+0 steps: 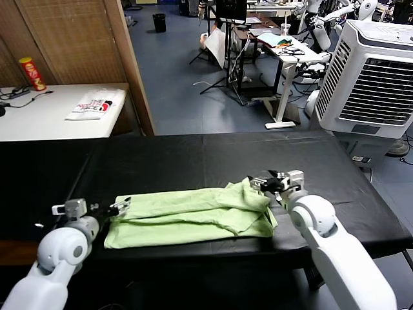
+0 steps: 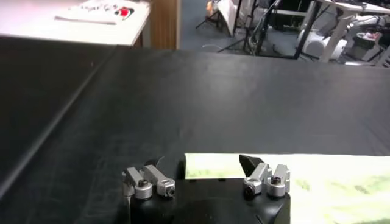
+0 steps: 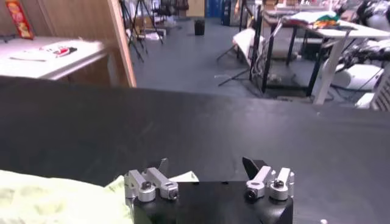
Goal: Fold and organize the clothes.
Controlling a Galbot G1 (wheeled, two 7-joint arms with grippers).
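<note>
Left pincer (image 1: 121, 206) and right pincer (image 1: 266, 183) both gape, arms low.

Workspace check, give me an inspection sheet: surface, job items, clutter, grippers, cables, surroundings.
Surface: black table.
Job's things: green shirt lying folded into a long strip near the front edge.
Clutter: nothing seen on the black table.
Grippers: left gripper open at the shirt's left end; right gripper open at its right end; neither holds cloth.
Cables: dark cable on the white side table.
Surroundings: white printed cloth, red can, air cooler.
</note>
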